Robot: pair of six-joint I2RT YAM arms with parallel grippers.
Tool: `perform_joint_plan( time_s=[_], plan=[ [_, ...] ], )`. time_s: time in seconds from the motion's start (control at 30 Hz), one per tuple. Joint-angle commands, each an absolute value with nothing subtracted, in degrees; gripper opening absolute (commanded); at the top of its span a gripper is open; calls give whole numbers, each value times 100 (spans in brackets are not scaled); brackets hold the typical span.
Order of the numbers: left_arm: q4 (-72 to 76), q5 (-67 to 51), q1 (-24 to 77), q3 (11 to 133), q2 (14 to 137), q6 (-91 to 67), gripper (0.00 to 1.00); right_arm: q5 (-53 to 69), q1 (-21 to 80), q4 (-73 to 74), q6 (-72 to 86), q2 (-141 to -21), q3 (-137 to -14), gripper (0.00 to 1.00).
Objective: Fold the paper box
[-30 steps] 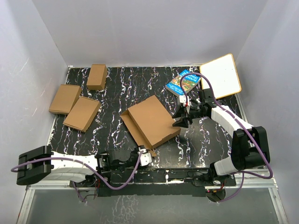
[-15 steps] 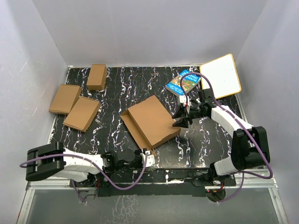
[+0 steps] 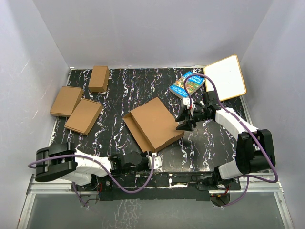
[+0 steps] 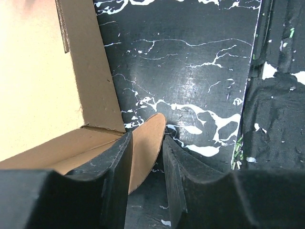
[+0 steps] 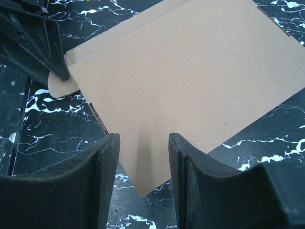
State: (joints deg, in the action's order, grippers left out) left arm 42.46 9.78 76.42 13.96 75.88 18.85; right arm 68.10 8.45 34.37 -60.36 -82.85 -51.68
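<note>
The paper box [image 3: 155,123] lies partly folded in the middle of the black marbled table, its lid panel flat and a side wall raised at the left. My left gripper [image 3: 152,158] is low at the box's near corner. In the left wrist view its fingers [image 4: 116,162] stand a little apart on either side of a rounded tab [image 4: 148,145] of the box [image 4: 43,86]. My right gripper [image 3: 184,125] is open at the box's right corner. In the right wrist view it [image 5: 143,143] straddles that corner of the panel [image 5: 190,71] without touching it.
Three smaller folded boxes [image 3: 98,78] [image 3: 66,100] [image 3: 84,116] lie at the far left. A blue book [image 3: 187,84] and a white board [image 3: 225,77] lie at the far right. White walls close in the table on three sides.
My left arm has swung its elbow rightwards and drawn in low along the near edge, its gripper staying at the box's near corner. The right arm and the box have not moved.
</note>
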Motion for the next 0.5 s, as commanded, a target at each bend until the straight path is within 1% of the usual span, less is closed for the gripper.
perform_joint_plan(
  time_s=[0.0, 0.13, 0.27, 0.33, 0.4, 0.43, 0.47],
  plan=[
    [4489, 988, 7673, 1565, 7627, 1807, 28, 7068, 802, 2986, -5844, -8147, -5153, 50],
    [4511, 1019, 7665, 1564, 7638, 1770, 20, 6888, 789, 2531, -5117, -8155, -5113, 50],
    [4484, 1052, 7671, 1558, 7654, 1704, 7, 6924, 738, 2196, -4427, -8227, -5089, 50],
    [4474, 1091, 7670, 1541, 7639, 1668, 5, 6957, 710, 2098, -4129, -8262, -5095, 56],
    [4487, 1109, 7668, 1509, 7606, 1634, 3, 7008, 667, 1783, -3681, -8293, -5022, 58],
    [4503, 1123, 7668, 1489, 7584, 1608, 3, 7053, 637, 1585, -3417, -8311, -4970, 63],
    [4520, 1145, 7672, 1467, 7571, 1582, 2, 7087, 603, 1339, -3112, -8333, -4892, 65]
  ],
)
